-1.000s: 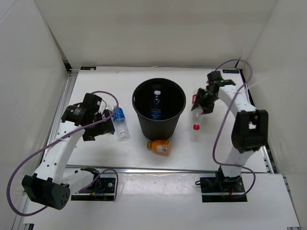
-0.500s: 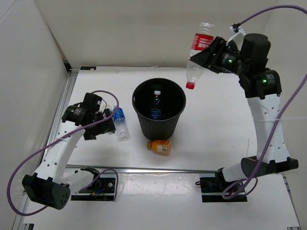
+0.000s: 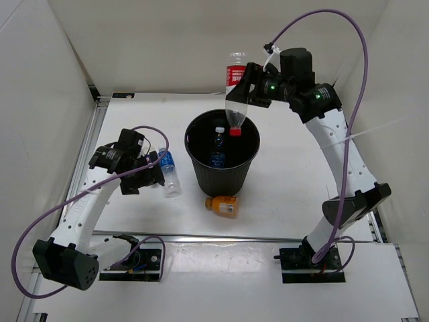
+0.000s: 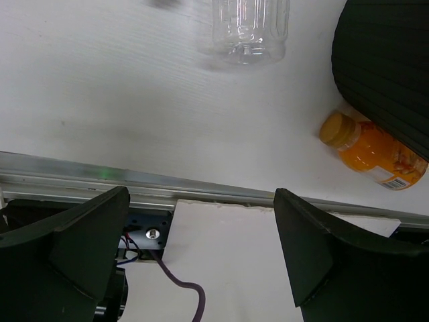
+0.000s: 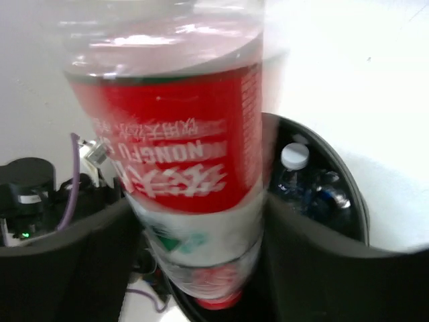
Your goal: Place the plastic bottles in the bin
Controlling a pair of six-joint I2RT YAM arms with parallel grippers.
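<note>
Nearest the arms, the small orange plastic bottle is lying on its side just at the near foot of the big round black plastic bin. Its long axis is running across the bin's front and its cap is pointing toward the left arm's side. To the left of the bin, the clear plastic bottle with a blue label is also lying flat. Its length is running near to far, and its base seems to be facing the arms. The left gripper is hovering just beside it, fingers spread wide with nothing between them.

Inside the bin, one clear blue-labelled bottle with a white cap is already resting on the bottom. Above the far side of the bin's mouth, the right gripper is clamping the clear red-labelled bottle around its middle. The bottle is hanging close to upright, its red cap pointing down into the opening.

So one bottle is binned and one is poised for release. Two are waiting on the table.
</note>
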